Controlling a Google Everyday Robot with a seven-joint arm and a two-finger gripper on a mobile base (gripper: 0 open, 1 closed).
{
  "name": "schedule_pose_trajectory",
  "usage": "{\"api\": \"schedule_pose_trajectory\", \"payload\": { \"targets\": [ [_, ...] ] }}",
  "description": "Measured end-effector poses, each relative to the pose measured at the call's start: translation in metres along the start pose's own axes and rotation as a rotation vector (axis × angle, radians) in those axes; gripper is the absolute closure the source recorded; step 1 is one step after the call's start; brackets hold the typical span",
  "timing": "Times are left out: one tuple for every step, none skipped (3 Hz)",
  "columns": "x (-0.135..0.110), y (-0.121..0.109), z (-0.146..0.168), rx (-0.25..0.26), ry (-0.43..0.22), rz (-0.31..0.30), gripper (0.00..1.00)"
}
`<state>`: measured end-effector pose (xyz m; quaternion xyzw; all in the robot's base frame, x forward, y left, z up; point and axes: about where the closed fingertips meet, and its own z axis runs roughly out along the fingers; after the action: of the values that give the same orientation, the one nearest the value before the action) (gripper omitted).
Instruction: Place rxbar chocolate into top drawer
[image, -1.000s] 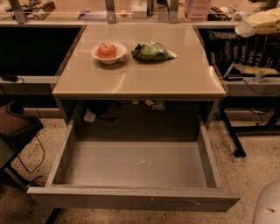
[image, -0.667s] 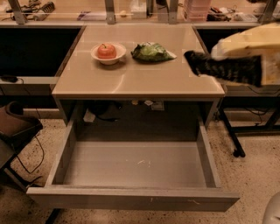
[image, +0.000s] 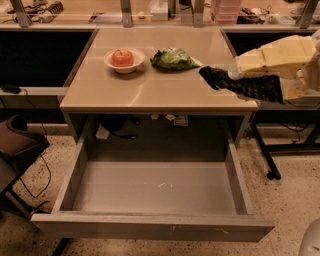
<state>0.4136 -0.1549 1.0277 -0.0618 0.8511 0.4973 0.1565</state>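
The top drawer (image: 150, 227) is pulled wide open below the beige tabletop (image: 150, 90), and its grey floor is bare. My gripper (image: 239, 75) reaches in from the right on a beige arm, over the tabletop's right front corner. It is shut on the rxbar chocolate (image: 250, 86), a flat black wrapper with pale speckled lettering. The bar lies roughly level, and its left end sticks out over the tabletop, above and to the right of the drawer.
A white bowl (image: 123, 62) with a red fruit and a wrinkly green snack bag (image: 172, 59) sit at the back of the tabletop. A dark chair (image: 20, 142) stands at the left. Another table's legs (image: 265, 150) stand at the right. Cables lie under the table.
My arm has come in from the far right and moved left and a little down, carrying the black bar to the table's right front corner. The drawer stays open.
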Motion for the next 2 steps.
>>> {"api": "schedule_pose_trajectory", "payload": {
  "targets": [
    [0.006, -0.011, 0.006, 0.12, -0.035, -0.107, 1.0],
    [0.004, -0.027, 0.028, 0.326, -0.1, -0.355, 1.0]
  ]
}}
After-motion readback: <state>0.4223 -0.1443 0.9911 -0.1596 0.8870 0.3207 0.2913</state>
